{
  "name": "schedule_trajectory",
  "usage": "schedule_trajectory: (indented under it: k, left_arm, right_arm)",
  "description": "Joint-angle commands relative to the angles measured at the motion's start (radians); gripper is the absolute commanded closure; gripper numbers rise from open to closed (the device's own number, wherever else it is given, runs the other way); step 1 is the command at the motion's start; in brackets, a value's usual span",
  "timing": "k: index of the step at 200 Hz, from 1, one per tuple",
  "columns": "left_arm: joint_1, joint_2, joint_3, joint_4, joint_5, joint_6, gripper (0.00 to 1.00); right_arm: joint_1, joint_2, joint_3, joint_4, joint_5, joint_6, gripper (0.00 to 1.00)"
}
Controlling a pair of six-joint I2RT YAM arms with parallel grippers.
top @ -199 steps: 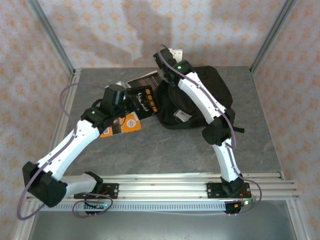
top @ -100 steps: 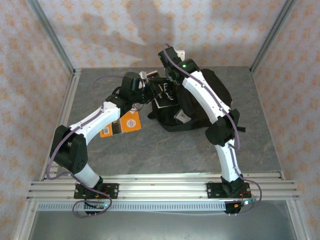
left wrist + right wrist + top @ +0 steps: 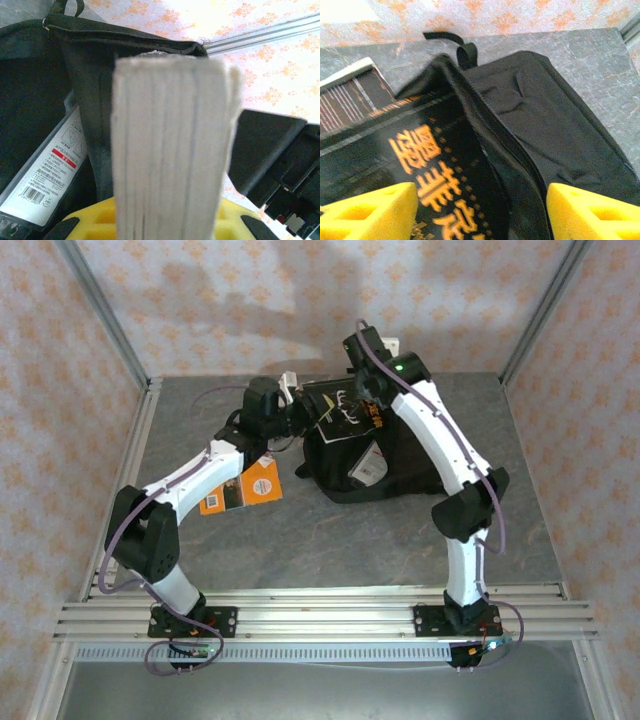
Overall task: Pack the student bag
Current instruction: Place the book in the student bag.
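The gray table [image 3: 300,540] is the biggest thing, and the black bag [image 3: 400,465] sits on it. The bag's top is open. A black book [image 3: 345,410] with orange letters stands tilted at the bag's open top, with part of it going in past the zipper edge. The left gripper [image 3: 170,220] is just left of the bag. Its yellow fingers [image 3: 90,220] pinch the book by its page edges. The right gripper [image 3: 481,210] hangs over the bag's open top. Its yellow fingers [image 3: 370,210] are spread wide, with the bag's edge and the book cover between them. I cannot tell if they touch the bag. An orange book [image 3: 245,488] lies flat, well left of the bag. A white label [image 3: 368,465] with a red stripe shows inside the bag.
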Motion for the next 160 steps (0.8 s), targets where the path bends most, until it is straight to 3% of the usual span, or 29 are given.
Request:
schedule_trajectory:
  k: [1, 23, 60, 69, 91, 135, 160]
  left_arm:
    - [-0.004, -0.001, 0.051, 0.129, 0.046, -0.016, 1.00]
    - [-0.006, 0.009, 0.052, 0.104, 0.039, -0.008, 1.00]
    - [-0.009, 0.025, 0.048, 0.082, 0.041, -0.006, 1.00]
    - [-0.008, 0.028, 0.042, 0.075, 0.039, -0.003, 1.00]
    - [-0.007, 0.012, 0.017, 0.030, 0.018, 0.024, 1.00]
    - [-0.004, -0.010, 0.078, -0.326, -0.060, 0.188, 1.00]
    - [-0.007, -0.002, 0.083, -0.403, -0.095, 0.216, 1.00]
  right_arm:
    - [-0.041, -0.055, -0.075, 0.010, -0.086, 0.035, 0.41]
    - [-0.064, -0.071, -0.124, 0.024, -0.183, 0.048, 0.51]
    - [-0.069, -0.104, -0.197, 0.066, -0.271, 0.016, 0.53]
    - [-0.071, -0.116, -0.221, 0.084, -0.278, 0.005, 0.63]
    - [-0.075, -0.133, -0.243, 0.102, -0.243, -0.011, 1.00]
    - [-0.075, -0.175, -0.147, 0.101, 0.002, 0.012, 1.00]
    - [-0.075, -0.204, -0.107, 0.118, 0.010, 0.028, 1.00]
